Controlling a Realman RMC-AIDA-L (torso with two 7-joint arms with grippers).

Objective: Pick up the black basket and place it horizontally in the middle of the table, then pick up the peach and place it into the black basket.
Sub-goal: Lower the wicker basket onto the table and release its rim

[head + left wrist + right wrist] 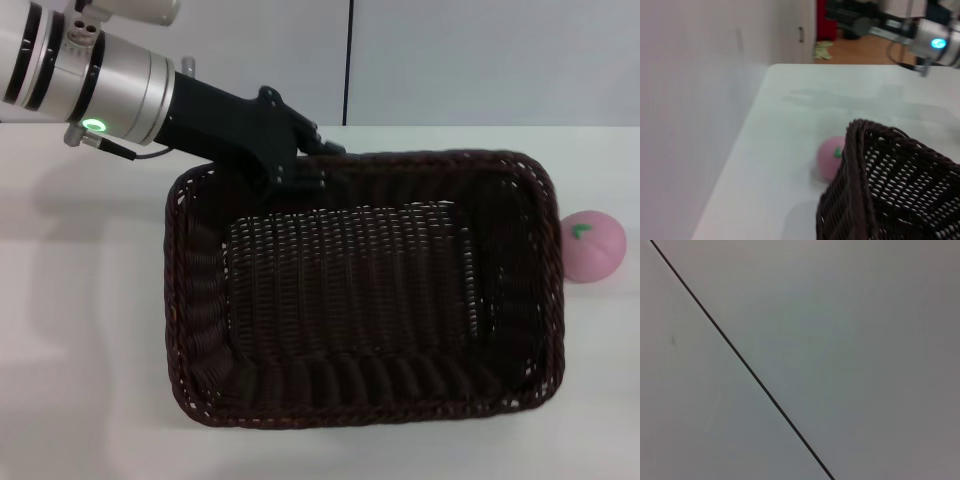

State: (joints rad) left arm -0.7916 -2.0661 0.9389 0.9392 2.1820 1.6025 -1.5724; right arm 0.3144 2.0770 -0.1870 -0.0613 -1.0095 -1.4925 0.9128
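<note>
One black basket fills the middle and lower part of the head view, tilted with its long side across the frame and its far side raised off the white table, its open top facing up and nothing inside it. One peach, pink with a small green leaf mark, sits at the right edge of the frame, just beside the basket's right rim and outside it; the rim hides its left side. The left gripper reaches in from the upper left and its dark fingers sit at the basket's far rim near the left corner; whether they clamp the rim cannot be told. In the left wrist view, the basket's corner stands in front of the peach, and the right arm hangs far off in the upper right, over the table.
</note>
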